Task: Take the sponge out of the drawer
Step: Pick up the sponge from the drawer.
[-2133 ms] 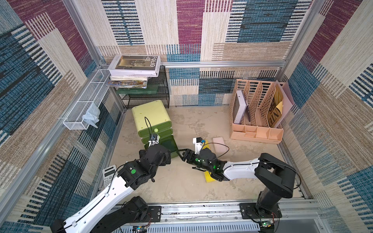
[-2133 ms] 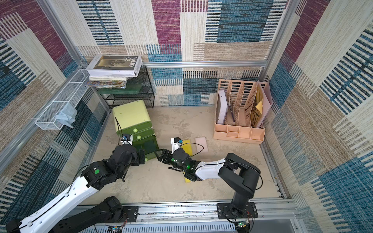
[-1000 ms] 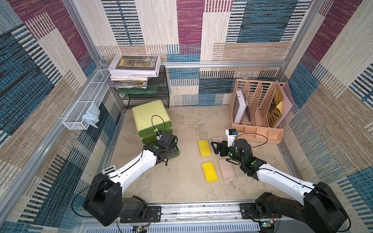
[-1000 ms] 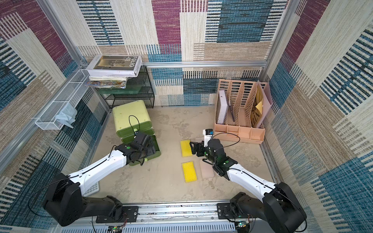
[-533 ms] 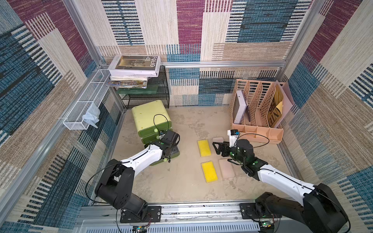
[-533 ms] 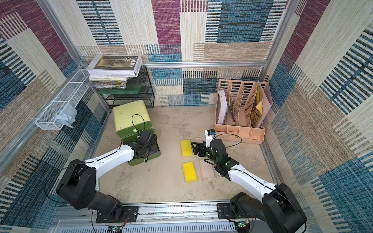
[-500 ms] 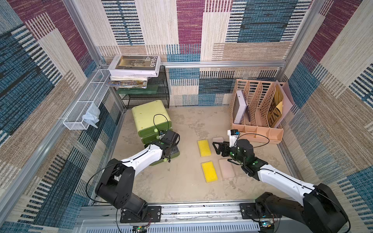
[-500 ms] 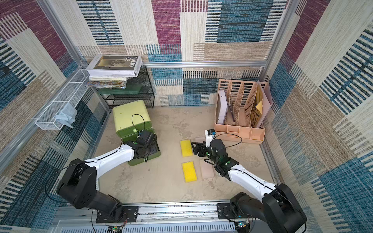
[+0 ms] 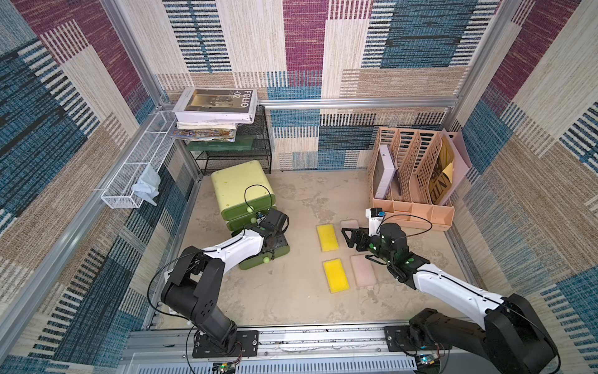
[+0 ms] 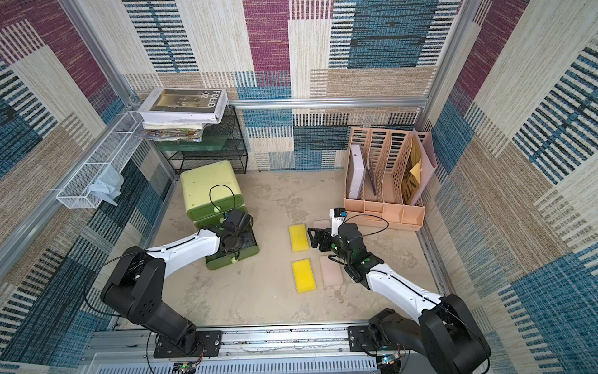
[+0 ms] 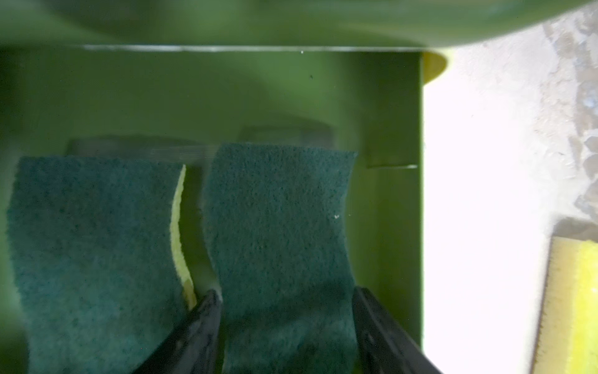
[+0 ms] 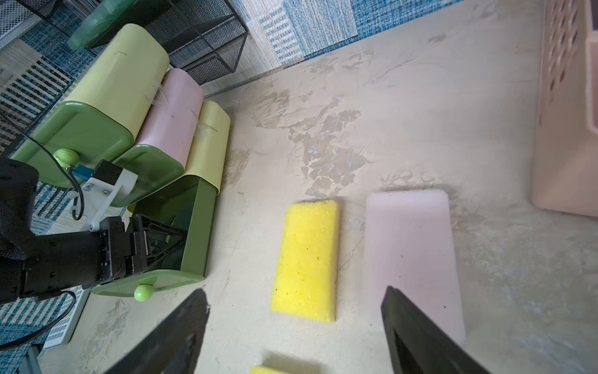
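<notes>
Top views: left claw [image 9: 275,247] sits in the open drawer [image 9: 250,264], as half a second ago.
Left wrist: its fingers [image 11: 207,311] flank the green-faced sponge [image 11: 278,226], lower centre; pinching or not, I cannot tell. Right wrist: right claw [image 12: 294,289] gapes above yellow sponge [image 12: 307,259] on the desk [image 12: 388,113].

"FOLIO -02" is printed on the cover of the top book [image 9: 215,103] of the stack on the wire shelf [image 9: 255,152]; it is seen sideways in both top views. Large letters on a magazine [image 9: 440,177] in the file organizer [image 9: 417,207] are partly hidden and cannot be read.
</notes>
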Motion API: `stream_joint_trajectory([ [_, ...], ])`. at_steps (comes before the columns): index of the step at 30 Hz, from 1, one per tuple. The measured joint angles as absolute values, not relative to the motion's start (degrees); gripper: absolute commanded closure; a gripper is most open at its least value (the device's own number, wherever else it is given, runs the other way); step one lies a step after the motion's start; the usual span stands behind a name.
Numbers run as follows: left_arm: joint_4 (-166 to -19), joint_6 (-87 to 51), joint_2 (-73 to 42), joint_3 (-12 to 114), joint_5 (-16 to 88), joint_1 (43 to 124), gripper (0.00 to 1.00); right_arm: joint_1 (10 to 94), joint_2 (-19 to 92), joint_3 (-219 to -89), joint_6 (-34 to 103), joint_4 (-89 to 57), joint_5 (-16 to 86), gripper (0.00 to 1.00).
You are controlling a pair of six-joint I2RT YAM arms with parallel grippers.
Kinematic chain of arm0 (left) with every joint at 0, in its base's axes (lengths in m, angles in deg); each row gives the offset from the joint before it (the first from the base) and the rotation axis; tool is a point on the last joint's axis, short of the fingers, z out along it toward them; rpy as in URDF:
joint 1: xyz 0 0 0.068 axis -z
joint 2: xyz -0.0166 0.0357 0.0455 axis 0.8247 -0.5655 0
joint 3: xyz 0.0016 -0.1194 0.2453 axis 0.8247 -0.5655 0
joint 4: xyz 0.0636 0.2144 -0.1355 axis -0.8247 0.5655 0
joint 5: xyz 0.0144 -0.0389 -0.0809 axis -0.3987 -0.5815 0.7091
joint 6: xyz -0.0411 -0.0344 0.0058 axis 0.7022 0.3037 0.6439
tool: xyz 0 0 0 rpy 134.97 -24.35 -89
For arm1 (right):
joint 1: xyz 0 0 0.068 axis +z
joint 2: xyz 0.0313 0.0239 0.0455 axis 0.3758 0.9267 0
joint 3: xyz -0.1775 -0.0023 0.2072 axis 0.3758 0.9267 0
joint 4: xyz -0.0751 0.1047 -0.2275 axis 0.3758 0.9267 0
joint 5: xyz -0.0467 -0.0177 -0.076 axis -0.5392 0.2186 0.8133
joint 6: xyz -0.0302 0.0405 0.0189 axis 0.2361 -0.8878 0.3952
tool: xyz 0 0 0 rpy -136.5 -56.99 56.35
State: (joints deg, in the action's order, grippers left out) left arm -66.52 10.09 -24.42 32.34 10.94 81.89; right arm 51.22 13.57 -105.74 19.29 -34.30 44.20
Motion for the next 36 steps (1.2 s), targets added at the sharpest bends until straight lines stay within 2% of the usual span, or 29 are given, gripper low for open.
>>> stream_joint_trajectory([
  [5,-66.5,10.1,-25.3,32.5,11.7,81.8,0.48,51.0,13.7,-105.7,19.3,-34.3,44.0,0.13],
  [16,-67.1,10.1,-26.2,32.5,11.7,81.3,0.93,50.4,14.4,-105.6,18.9,-34.4,43.5,0.13],
  [17,-67.2,10.1,-26.2,32.4,11.7,81.3,0.95,50.4,14.4,-105.6,18.9,-34.4,43.5,0.13],
  [20,-67.7,10.1,-25.6,31.8,11.8,81.1,1.0,50.1,14.4,-105.6,18.9,-34.7,43.3,0.13],
  [36,-66.4,10.5,-16.8,29.9,12.7,80.6,1.0,49.8,14.6,-105.3,18.1,-35.8,42.4,0.13],
])
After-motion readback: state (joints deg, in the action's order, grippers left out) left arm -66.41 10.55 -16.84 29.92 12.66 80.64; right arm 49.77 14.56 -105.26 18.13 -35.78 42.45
